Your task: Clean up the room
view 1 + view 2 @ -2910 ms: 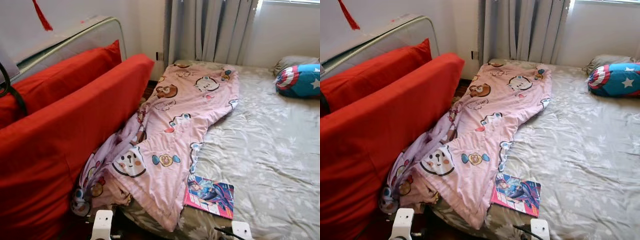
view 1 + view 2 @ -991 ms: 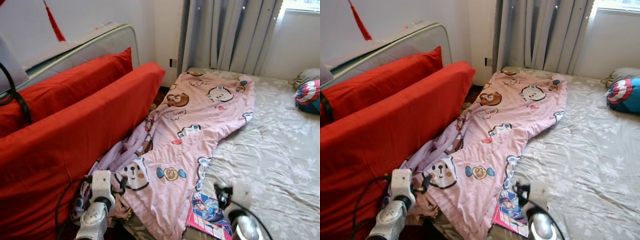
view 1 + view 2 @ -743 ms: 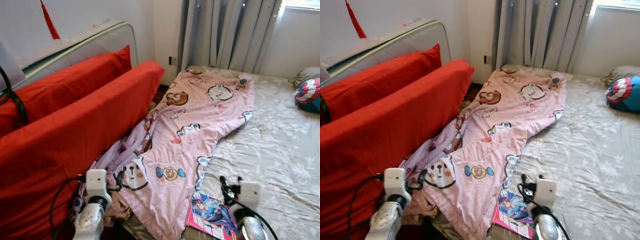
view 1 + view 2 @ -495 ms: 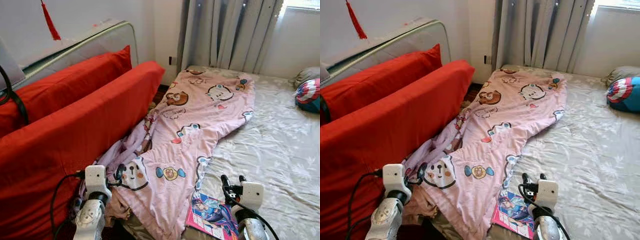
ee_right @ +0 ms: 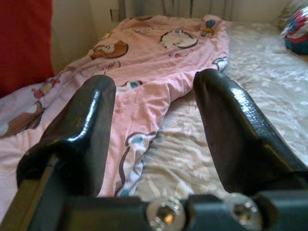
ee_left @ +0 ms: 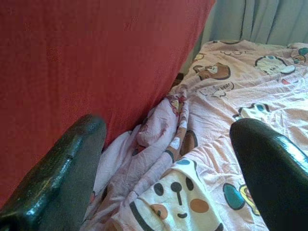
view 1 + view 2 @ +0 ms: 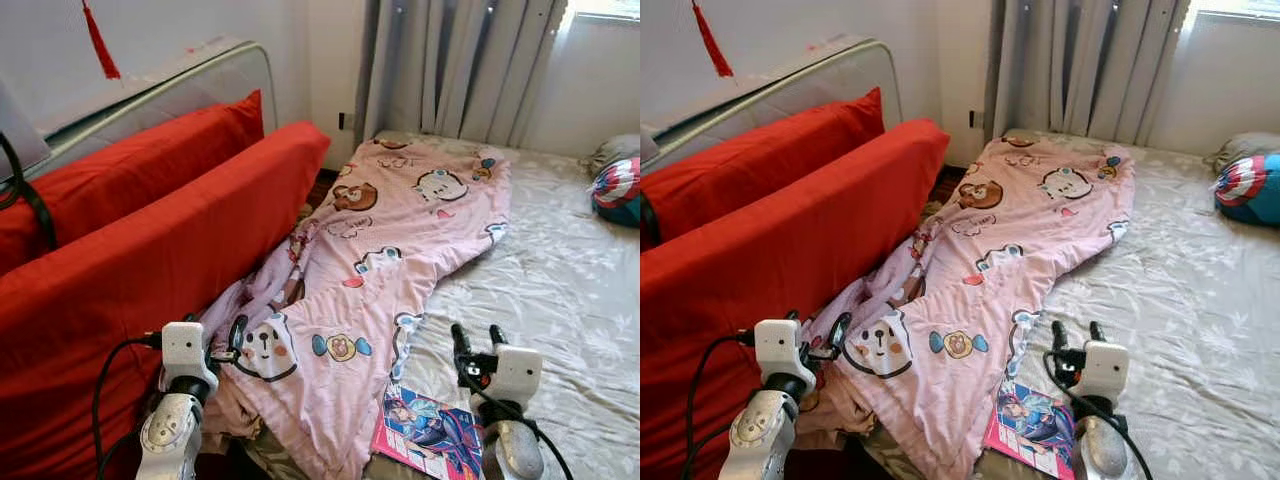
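**Mei:** While both arms were raised over the near end of the bed [image 7: 560, 290], what would you have had them do?

**Tom:** Take the pink blanket [image 7: 390, 250] first, I'd say. It lay in a long rumpled strip along the bed's left side, its near end spilling off the edge into the gap beside the red cushions [image 7: 150, 260]. The left gripper [image 7: 215, 340] hovered just at that bunched end, fingers spread wide with nothing between them. The left wrist view showed the panda print [image 6: 175, 202] lying right between the two fingers.

**Mei:** And the right one?

**Tom:** The right gripper [image 7: 1075, 335] stood near the blanket's inner edge, also open and empty, above the grey sheet. A comic book [image 7: 1030, 418] lay just beside it at the foot of the bed, partly tucked under the blanket's hem. I'd pinch thick folds, not a single layer, or the cloth would likely slip.

**Mei:** Room to work?

**Tom:** Tight on the left: the cushions crowded the hanging fabric, so a lift should go up and toward the bed's middle. The right half of the sheet was open, with the blue star pillow [image 7: 618, 190] well apart at the far corner.
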Motion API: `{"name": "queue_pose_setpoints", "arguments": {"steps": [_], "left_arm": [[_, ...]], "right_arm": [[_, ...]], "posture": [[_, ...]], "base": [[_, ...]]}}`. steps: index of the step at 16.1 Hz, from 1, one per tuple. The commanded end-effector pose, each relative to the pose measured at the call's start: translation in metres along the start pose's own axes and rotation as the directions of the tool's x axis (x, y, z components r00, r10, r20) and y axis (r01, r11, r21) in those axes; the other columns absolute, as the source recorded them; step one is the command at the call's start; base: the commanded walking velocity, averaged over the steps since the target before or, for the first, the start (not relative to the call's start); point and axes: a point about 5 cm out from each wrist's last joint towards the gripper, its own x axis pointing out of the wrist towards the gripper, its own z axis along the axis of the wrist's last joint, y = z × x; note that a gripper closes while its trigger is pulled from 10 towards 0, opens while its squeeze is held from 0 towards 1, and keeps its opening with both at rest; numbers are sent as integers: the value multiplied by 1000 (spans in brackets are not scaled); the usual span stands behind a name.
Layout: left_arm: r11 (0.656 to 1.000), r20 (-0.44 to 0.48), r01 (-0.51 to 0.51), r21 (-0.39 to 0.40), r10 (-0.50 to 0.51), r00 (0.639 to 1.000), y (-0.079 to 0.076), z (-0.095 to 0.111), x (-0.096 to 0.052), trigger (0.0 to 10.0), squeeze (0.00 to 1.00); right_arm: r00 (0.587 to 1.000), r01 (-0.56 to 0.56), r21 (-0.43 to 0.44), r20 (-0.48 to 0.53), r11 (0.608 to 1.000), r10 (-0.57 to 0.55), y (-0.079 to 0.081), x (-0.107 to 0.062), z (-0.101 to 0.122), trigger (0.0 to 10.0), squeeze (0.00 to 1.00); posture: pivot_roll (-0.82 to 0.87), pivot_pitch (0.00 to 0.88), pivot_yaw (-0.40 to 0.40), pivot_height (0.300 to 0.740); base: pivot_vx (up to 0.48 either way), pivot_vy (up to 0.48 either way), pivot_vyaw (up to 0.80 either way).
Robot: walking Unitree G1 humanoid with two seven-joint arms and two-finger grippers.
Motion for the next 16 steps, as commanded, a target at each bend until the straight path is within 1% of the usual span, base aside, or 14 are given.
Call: {"name": "queue_pose_setpoints", "arguments": {"steps": [1,3,7,9,11,14,16], "left_arm": [[1000,12,-11,-11,11,1000,2,5,4,10000,0],[1000,9,-18,-22,18,1000,1,8,5,10000,0],[1000,4,-7,-26,7,1000,-2,10,6,10000,0],[1000,3,-14,-28,14,1000,-1,11,6,10000,0],[999,-2,-16,-27,16,1000,-1,12,7,10000,0],[1000,-8,-19,-21,18,1000,1,13,6,10000,0],[1000,-17,-20,-19,20,1000,1,11,5,10000,0]], "right_arm": [[1000,-15,-6,-4,1000,15,2,-1,1,10000,0],[1000,-27,-10,-8,1000,27,4,-4,2,10000,0],[1000,6,-3,-25,1000,-6,4,-5,2,10000,0],[998,27,-11,-55,1000,-28,2,-6,-1,10000,0],[995,36,-21,-88,999,-38,2,-6,-4,10000,0],[998,37,-3,-58,999,-37,5,-6,1,10000,0],[998,24,-18,-64,1000,-25,9,-3,2,10000,0]], "posture": [[-126,0,30,740],[-128,0,31,740],[-124,0,22,740],[-114,0,16,740],[-108,0,12,725],[-109,0,11,720],[-113,0,9,720]], "base": [[0,0,0],[0,0,0],[0,0,0],[0,0,0],[0,0,0],[0,0,0],[0,0,0]]}}
